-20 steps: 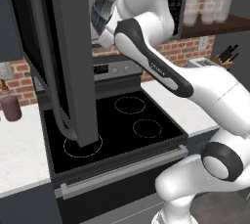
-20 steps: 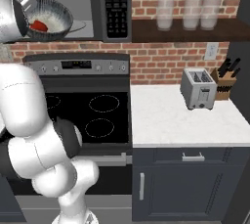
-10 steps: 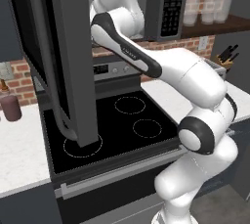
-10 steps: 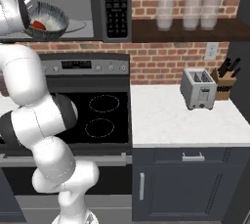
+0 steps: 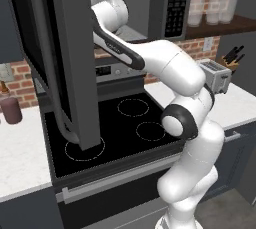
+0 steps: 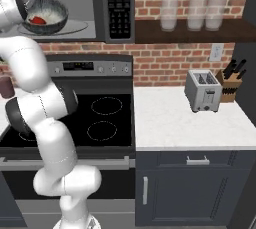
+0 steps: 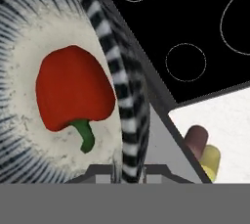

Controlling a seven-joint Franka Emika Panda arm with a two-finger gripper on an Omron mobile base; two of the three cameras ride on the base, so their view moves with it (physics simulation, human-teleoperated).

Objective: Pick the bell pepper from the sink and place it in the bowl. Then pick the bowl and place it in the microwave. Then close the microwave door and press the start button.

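The bowl (image 6: 46, 17) is sitting inside the open microwave (image 6: 95, 23), carrying the pepper (image 7: 73, 88); the gripper (image 7: 131, 169) is clamping its striped rim

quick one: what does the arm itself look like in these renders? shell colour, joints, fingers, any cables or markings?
The glossy white, rounded-shell robot arm is built from thick tubular links, with dark grey bands at the joints, clearest at the round elbow joint. It rises from a bulbous white pedestal. No cables are visible, but there is a small logo marking on the upper link. In the hand view the small grey gripper shows two short flat finger tips.
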